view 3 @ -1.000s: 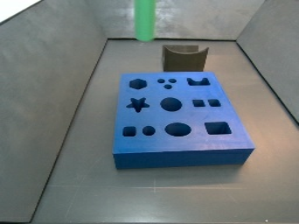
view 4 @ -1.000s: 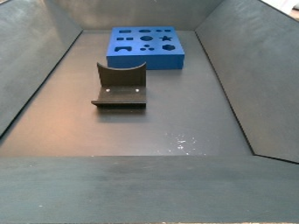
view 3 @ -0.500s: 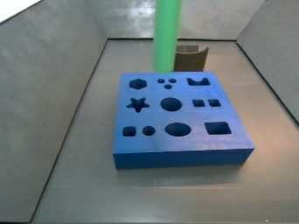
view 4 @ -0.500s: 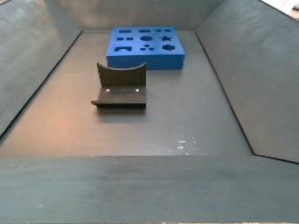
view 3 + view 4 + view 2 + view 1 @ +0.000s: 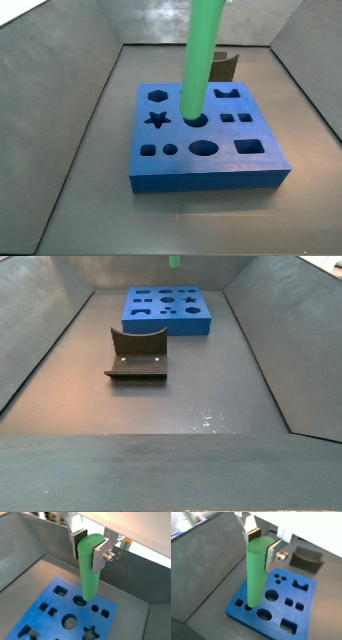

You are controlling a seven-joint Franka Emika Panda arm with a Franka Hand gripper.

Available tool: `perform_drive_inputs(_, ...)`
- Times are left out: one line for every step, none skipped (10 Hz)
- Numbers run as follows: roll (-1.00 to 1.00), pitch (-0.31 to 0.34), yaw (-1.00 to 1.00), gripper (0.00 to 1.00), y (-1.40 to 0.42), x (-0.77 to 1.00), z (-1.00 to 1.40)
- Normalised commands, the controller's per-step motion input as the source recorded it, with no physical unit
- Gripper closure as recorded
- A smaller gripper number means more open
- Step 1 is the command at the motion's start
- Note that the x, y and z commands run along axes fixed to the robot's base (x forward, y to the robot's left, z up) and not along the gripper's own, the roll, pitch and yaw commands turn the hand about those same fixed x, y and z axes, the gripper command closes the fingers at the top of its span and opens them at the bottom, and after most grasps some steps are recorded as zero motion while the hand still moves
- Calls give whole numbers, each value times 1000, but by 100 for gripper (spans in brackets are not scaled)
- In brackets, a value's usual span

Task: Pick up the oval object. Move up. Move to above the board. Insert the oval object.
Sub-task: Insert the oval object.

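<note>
Fingers (image 5: 272, 553) of flat silver plate clamp the top of the long, slender bright green rod, the oval object (image 5: 256, 574), holding it upright above the thick blue foam-like board (image 5: 308, 612) with its dark shaped cutouts. My gripper (image 5: 89, 547) sits high over the board, and both wrist views show its plates pressed against the rod's rounded upper end.

Pick-up and lift look done, judging by how the rod hangs clear of the grey counter (image 5: 80, 200) in my grasp. The move to above the board also looks finished: in a side view the rod (image 5: 201, 60) runs down over the block (image 5: 214, 170) and its lower tip lies at the round cutout (image 5: 197, 119) near the middle. Whether the tip is already inside that opening or only in front of it, I cannot tell from that angle. In a wrist view the tip (image 5: 88, 594) seems to hover just over a dark hole near the board's edge, apparently not yet seated.

What remains, as I judge it, is the insertion itself: lining the rod up with the right opening and pressing it in.

Well apart from the board, the dark L-shaped fixture (image 5: 136, 354) stands on the floor. Only a green sliver of the rod (image 5: 174, 261) shows there.
</note>
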Motion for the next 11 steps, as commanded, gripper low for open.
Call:
perform_drive_inputs(0, 0, -1000, 100, -111, 0, -311)
perform_drive_inputs(0, 0, -1000, 100, -111, 0, -274)
perform_drive_inputs(0, -3, -1000, 100, -109, 0, -260)
perform_drive_inputs(0, -20, -1000, 100, -100, 0, -206)
perform_drive_inputs(0, -10, -980, 100, -80, 43, -206)
perform_drive_inputs(0, -14, -1000, 100, -54, 0, -194)
perform_drive_inputs(0, -19, -1000, 100, 0, 0, -134)
perform_drive_inputs(-14, -61, -969, 100, 0, 117, -49)
perform_drive_inputs(-29, -110, -854, 100, 14, 260, 0)
perform_drive_inputs(-19, -114, -851, 100, 14, 260, 0)
perform_drive_inputs(0, -94, -963, 100, 3, 134, -54)
